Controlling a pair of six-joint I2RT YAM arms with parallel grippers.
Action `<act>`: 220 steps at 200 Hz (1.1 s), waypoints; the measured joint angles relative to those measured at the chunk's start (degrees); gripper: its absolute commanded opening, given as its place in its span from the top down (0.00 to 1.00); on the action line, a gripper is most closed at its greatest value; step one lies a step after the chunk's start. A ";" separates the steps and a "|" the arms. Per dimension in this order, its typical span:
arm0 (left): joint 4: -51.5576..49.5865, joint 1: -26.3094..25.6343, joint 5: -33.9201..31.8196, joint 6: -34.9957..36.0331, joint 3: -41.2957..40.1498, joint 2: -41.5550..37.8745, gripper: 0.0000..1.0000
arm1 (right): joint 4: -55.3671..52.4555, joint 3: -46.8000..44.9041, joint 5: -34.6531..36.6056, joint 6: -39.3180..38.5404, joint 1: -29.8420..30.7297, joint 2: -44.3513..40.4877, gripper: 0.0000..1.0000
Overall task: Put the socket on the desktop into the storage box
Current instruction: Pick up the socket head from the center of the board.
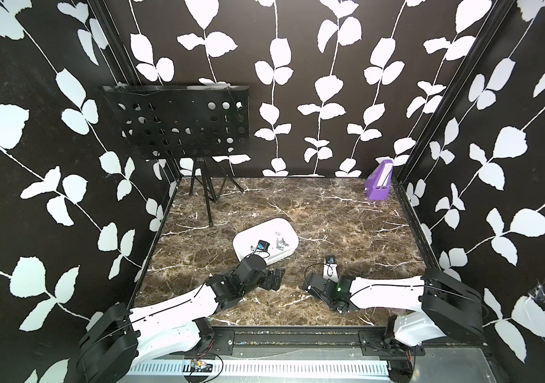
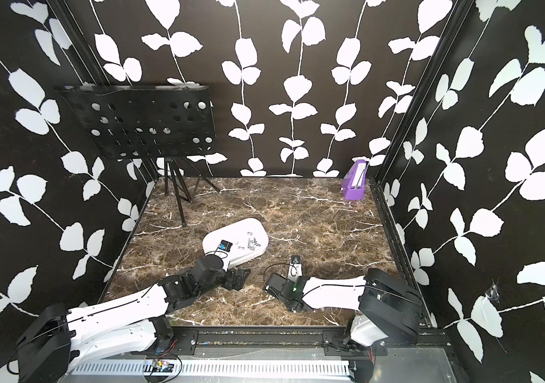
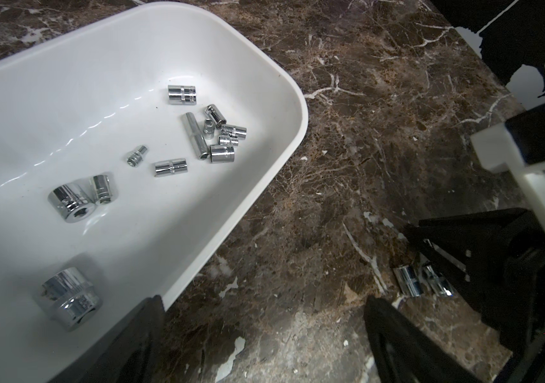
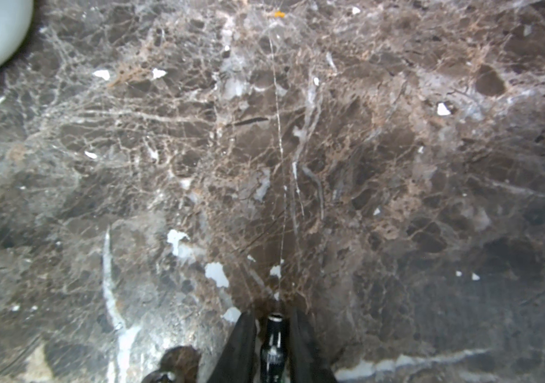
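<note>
Bright light from above; glare streaks the storage box [image 3: 98, 109] wall, and the right wrist view is soft.

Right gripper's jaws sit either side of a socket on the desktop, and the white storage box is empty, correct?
Not empty: the left wrist view shows the storage box holding many chrome sockets. The rest stands: the right gripper has its jaws either side of a socket on the desktop.

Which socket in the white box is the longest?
The slim deep socket in the storage box's crowded cluster; all others there are short and stubby.
</note>
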 measured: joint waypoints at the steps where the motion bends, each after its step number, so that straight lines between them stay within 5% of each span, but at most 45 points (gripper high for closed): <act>1: -0.02 0.00 0.00 0.00 0.00 0.00 0.05 | 0.02 0.00 -0.02 0.00 0.00 0.00 0.80; 220: 0.02 0.00 -0.07 -0.39 0.00 -0.11 0.05 | 6.12 -1.77 1.55 2.95 0.07 0.61 0.90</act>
